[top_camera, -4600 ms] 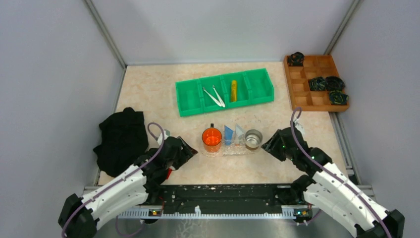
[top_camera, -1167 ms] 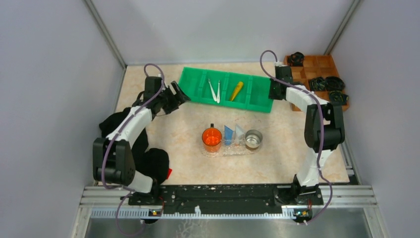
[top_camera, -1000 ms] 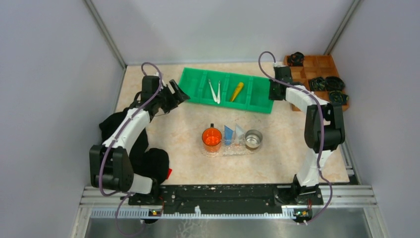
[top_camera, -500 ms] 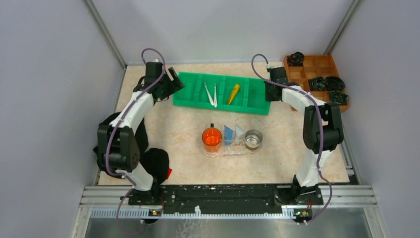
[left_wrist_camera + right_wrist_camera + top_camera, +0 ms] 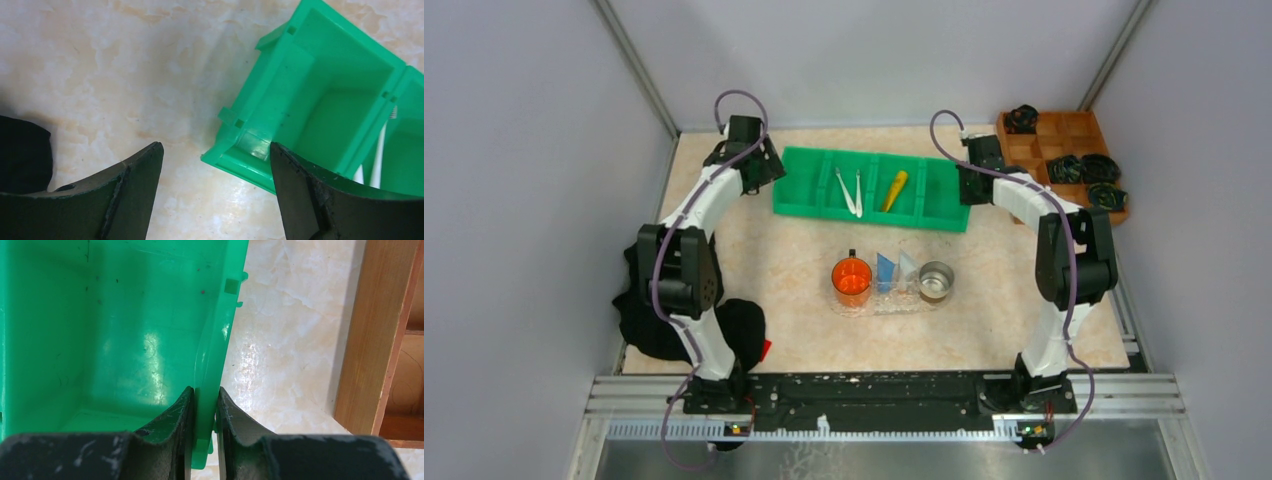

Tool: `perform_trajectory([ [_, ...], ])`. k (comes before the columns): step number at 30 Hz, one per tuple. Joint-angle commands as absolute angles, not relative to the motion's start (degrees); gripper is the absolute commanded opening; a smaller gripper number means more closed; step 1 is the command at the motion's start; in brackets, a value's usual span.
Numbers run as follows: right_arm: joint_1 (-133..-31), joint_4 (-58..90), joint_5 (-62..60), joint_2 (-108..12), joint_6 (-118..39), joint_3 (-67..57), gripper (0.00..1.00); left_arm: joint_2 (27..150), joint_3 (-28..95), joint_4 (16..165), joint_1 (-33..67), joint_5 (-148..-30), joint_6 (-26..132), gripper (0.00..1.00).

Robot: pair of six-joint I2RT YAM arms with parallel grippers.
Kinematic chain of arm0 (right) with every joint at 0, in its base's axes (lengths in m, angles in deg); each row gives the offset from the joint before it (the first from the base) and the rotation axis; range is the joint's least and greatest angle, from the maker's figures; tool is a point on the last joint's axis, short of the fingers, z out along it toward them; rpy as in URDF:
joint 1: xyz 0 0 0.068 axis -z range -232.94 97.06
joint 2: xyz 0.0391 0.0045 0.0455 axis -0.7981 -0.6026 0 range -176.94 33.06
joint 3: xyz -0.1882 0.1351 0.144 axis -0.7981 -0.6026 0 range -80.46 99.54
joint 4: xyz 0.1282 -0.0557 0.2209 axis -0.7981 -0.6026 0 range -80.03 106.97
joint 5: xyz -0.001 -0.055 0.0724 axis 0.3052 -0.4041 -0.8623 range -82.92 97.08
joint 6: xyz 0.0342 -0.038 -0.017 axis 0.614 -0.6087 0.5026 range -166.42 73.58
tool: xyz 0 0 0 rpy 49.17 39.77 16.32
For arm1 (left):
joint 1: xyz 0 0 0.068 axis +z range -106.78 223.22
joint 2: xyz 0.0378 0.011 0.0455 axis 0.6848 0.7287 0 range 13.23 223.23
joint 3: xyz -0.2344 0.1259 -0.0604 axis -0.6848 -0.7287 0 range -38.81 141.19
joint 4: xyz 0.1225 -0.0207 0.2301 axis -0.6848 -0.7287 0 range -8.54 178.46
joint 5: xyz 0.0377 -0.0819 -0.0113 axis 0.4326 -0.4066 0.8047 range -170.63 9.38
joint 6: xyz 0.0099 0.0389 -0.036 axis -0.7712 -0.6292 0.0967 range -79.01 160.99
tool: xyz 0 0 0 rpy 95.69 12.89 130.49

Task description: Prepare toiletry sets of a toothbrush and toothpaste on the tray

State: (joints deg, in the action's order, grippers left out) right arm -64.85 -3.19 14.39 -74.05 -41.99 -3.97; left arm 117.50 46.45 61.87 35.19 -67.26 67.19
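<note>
1. Grip check first: the right tool (image 5: 204,410) is pinched nearly closed on the right end wall of the green compartmented plastic bin (image 5: 809,182), with one finger inside and one outside. The left tool (image 5: 215,150) is spread wide and holds nothing. The bin's near left corner lies between its fingers.
2. The step in hand looks like taking a two-handed hold on the bin so it can be brought nearer. The left tool should shift onto the flat of the left end wall, straddle it as the right one does, and then close. A hold on the corner would likely slip.
3. Two thin white toothbrushes (image 5: 852,192) lie in a narrow V in the second compartment from the left. The small yellow toothpaste tube (image 5: 895,190) lies slanted in the third. Move the bin level and slowly, both ends together, or they may slide about.
4. The shallow clear plastic tray (image 5: 894,306) sits in the middle of the surface (image 5: 774,280), well apart from the bin. It carries an orange cup (image 5: 851,279), a blue wedge tube (image 5: 885,271), a white wedge tube (image 5: 908,268) and a metal cup (image 5: 936,281) in a row. Stop the bin short of it.
5. The brown wooden compartmented box (image 5: 370,340) stands just beside the right tool, so pull away from it, not toward it.
</note>
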Motion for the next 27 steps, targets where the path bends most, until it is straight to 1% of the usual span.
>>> perform_trajectory([
  [1,-65.6,-6.1,14.6,-73.6,-44.6,-3.4,0.02,120.8,46.4,60.6,35.6,-64.9,65.2,0.83],
  [6,-65.6,-5.8,13.9,-73.7,-44.1,-3.5,0.02,123.4,47.2,61.2,35.6,-66.6,64.6,0.74],
  [13,-65.7,-5.6,13.4,-74.0,-44.1,-3.5,0.01,125.2,46.3,61.7,35.5,-70.7,64.9,0.67],
  [20,-66.0,-5.8,13.0,-74.7,-44.5,-3.0,0.00,123.0,42.2,62.8,34.6,-72.4,65.6,0.47],
  [23,-66.0,-5.9,13.3,-74.7,-44.7,-2.8,0.00,122.1,40.1,63.0,33.8,-72.5,65.9,0.44],
  [27,-66.0,-6.1,13.4,-74.5,-44.8,-2.7,0.00,120.1,37.4,63.4,32.7,-72.4,66.4,0.44],
])
